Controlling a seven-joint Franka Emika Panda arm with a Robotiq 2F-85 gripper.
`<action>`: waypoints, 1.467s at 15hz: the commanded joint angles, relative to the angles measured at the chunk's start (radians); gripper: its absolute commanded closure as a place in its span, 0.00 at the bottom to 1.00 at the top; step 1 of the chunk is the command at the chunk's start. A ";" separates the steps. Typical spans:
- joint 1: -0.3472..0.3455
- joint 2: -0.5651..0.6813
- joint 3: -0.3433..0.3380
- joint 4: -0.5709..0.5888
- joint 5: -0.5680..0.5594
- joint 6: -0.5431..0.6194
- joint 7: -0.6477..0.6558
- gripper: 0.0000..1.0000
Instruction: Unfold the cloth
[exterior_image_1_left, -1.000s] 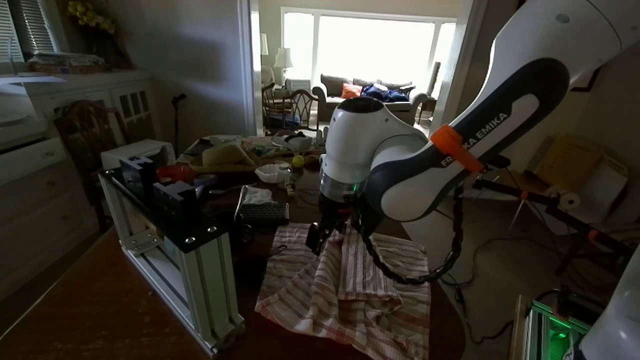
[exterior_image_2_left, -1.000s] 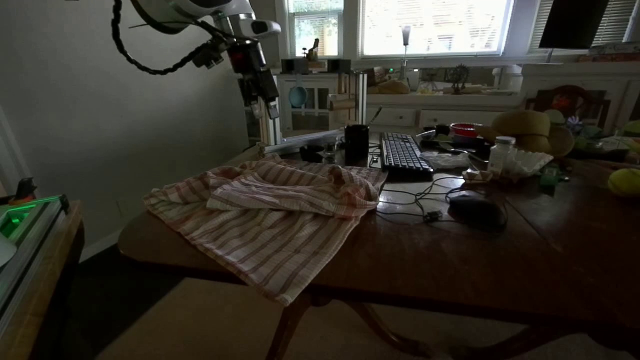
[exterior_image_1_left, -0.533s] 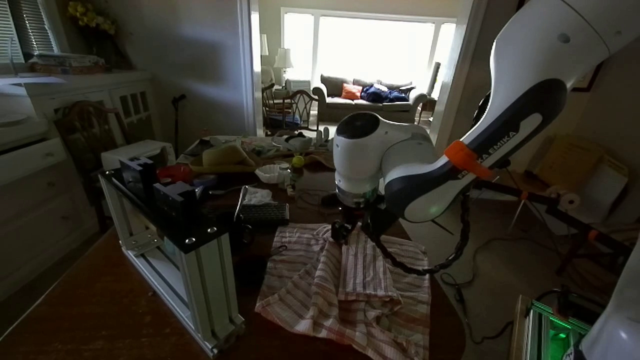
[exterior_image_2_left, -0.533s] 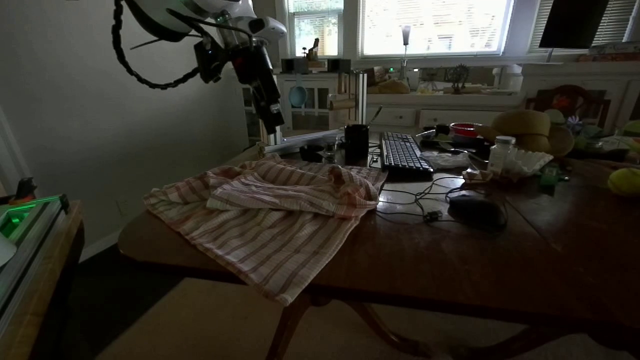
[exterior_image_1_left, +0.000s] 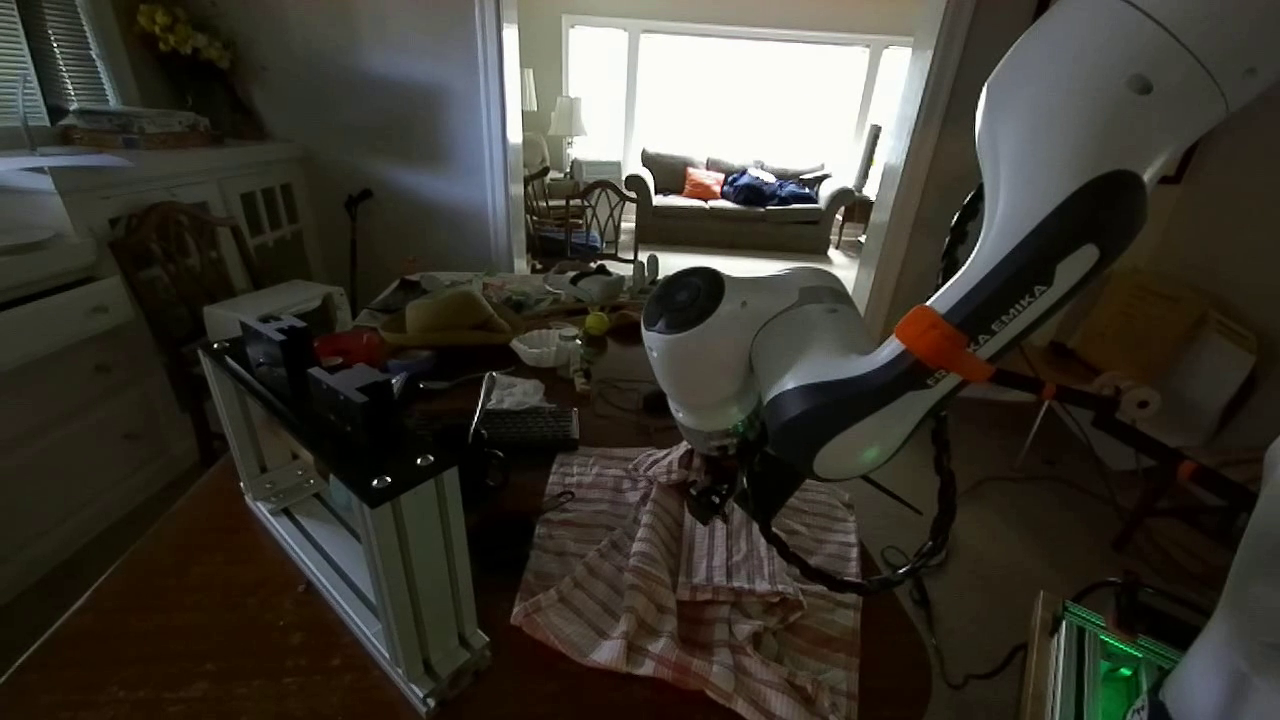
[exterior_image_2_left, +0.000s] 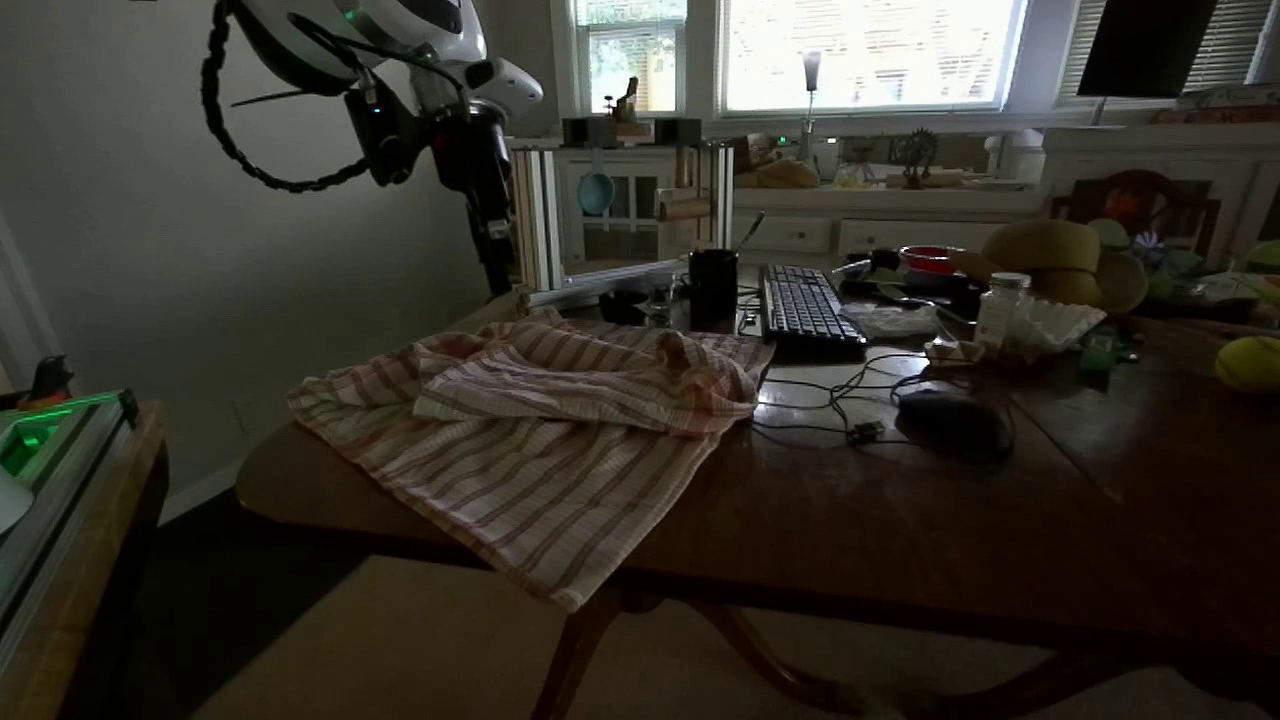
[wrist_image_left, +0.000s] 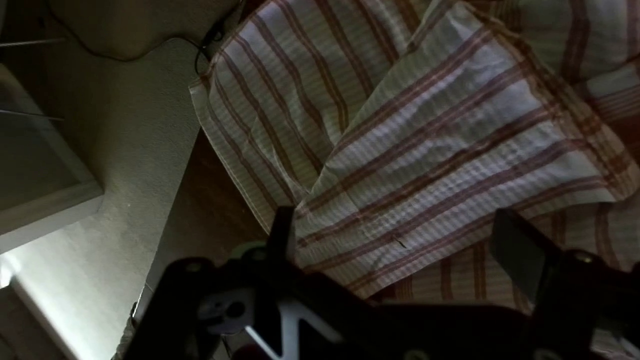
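Hanging over the striped cloth (wrist_image_left: 425, 150), the gripper (wrist_image_left: 392, 235) had its jaws spread apart. The cloth lay rumpled and partly folded on the table (exterior_image_2_left: 860, 525), left of the keyboard (exterior_image_2_left: 808, 305) in an exterior view.

In an exterior view I can see a black cup (exterior_image_2_left: 713, 288) just beside a computer keyboard (exterior_image_2_left: 806, 305), a black computer mouse (exterior_image_2_left: 953, 423) on a wooden table (exterior_image_2_left: 880, 530), and a brimmed hat (exterior_image_2_left: 1048, 252) behind a lidded jar (exterior_image_2_left: 1000, 315).
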 joint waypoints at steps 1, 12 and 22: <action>0.016 -0.001 -0.019 0.001 0.003 -0.002 -0.003 0.00; 0.048 0.099 -0.013 0.003 0.052 0.129 -0.094 0.00; 0.083 0.179 -0.028 0.011 0.127 0.189 -0.198 0.14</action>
